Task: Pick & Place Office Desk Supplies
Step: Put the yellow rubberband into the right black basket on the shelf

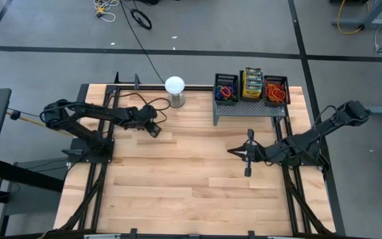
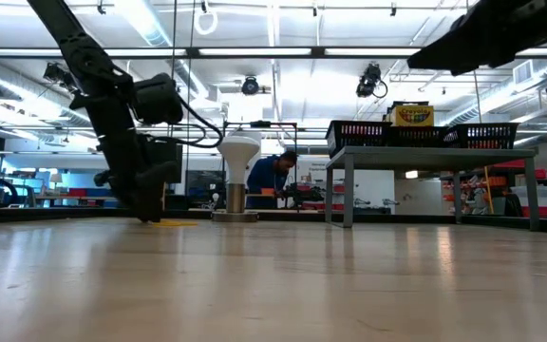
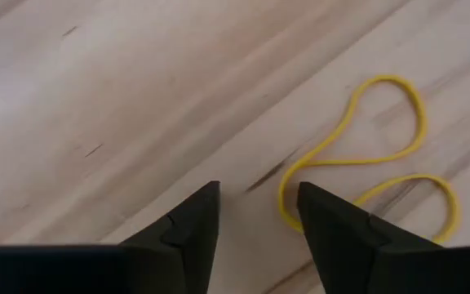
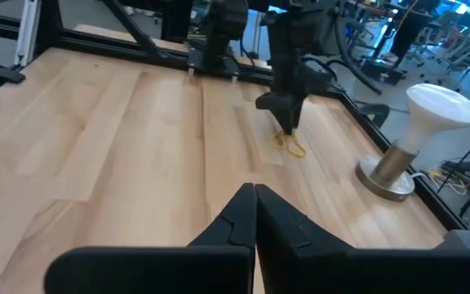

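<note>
**Yellow band lies loose beside parted fingers**

A yellow rubber band [image 3: 365, 155] is seen flat on the tabletop [image 3: 121, 106], just beside the parted left fingers [image 3: 333, 224]. The right fingers [image 4: 247, 216] are pressed together, empty, well apart from it.

A white globe [image 1: 174, 85] sits on a short silver stand [image 1: 176, 101] near the back edge of the wooden worktop [image 1: 191, 179]. Beside it stands a grey metal riser [image 1: 247, 109] with thin legs. Black cables [image 1: 141, 20] lie on the grey floor [image 1: 45, 26] behind the worktop. Far back in the room, a person in a blue top [image 2: 272, 177] bends over a bench.
</note>
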Tool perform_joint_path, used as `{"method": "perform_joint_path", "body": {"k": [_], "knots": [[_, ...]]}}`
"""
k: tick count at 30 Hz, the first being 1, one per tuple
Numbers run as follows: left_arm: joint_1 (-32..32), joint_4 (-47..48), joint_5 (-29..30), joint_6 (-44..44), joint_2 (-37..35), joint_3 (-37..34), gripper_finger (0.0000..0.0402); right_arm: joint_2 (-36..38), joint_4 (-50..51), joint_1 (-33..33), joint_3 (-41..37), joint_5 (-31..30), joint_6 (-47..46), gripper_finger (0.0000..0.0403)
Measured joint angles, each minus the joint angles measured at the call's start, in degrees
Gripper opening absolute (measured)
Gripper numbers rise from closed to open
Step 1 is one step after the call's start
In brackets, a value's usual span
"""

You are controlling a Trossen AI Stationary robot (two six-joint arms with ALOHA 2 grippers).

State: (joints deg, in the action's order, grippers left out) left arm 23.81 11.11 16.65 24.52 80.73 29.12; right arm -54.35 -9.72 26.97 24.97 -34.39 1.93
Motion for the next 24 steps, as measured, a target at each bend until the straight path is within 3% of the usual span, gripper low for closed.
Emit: {"method": "perform_joint_path", "body": {"k": [5, 11, 17, 24], "knots": [[-0.4, -0.9, -2.3, -2.3, 1.7, 0.1, 0.0126, 0.0, 0.0, 0.3, 0.0, 0.0, 0.3, 0.0003], [-3.6, -0.7, -2.6, -7.5, -0.7, -0.2, 0.0018, 0.0, 0.0, 0.3, 0.0, 0.0, 0.3, 0.0007], [-8.8, -6.0, 0.6, -9.8, -4.9, -0.2, 0.0006, 0.0, 0.5, 0.2, 0.0, 0.0, -0.9, 0.0008], [-19.2, -24.5, 4.9, -13.3, -3.7, -0.2, 0.0005, 0.0, 0.5, 0.2, -1.7, 0.3, -3.4, 0.0008]]}}
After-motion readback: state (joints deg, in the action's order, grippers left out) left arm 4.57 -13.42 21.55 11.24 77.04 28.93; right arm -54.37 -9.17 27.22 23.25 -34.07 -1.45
